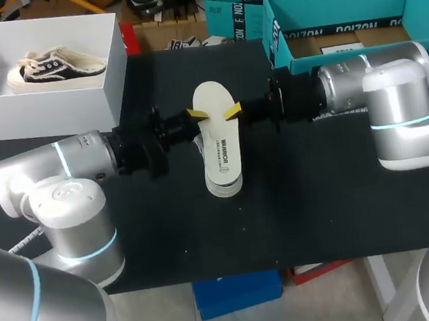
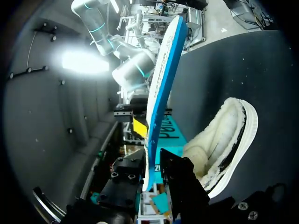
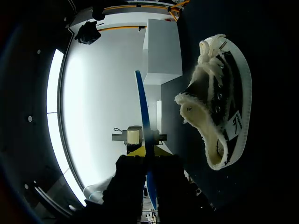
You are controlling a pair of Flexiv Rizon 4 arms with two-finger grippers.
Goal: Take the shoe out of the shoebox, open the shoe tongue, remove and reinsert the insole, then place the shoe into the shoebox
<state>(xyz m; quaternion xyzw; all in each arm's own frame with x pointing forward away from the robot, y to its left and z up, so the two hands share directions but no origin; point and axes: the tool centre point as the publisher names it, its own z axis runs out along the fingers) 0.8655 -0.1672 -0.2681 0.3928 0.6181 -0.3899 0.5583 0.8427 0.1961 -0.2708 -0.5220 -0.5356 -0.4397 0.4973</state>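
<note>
A white insole (image 1: 217, 129) hangs level above the middle of the black table, gripped from both sides. My left gripper (image 1: 196, 114) pinches its left edge and my right gripper (image 1: 232, 112) its right edge. In the left wrist view the insole (image 2: 163, 84) runs edge-on between my left gripper's (image 2: 152, 182) dark fingers, blue underside showing. The right wrist view shows the same insole (image 3: 142, 102) in my right gripper (image 3: 148, 172). A black shoe with fleece lining (image 2: 224, 140) lies on the table below, mouth spread open (image 3: 219, 116). In the head view the insole covers most of it.
A white shoebox (image 1: 37, 103) stands at the back left with a second black shoe (image 1: 55, 68) inside. A teal box (image 1: 278, 37) stands open at the back right, close to my right arm.
</note>
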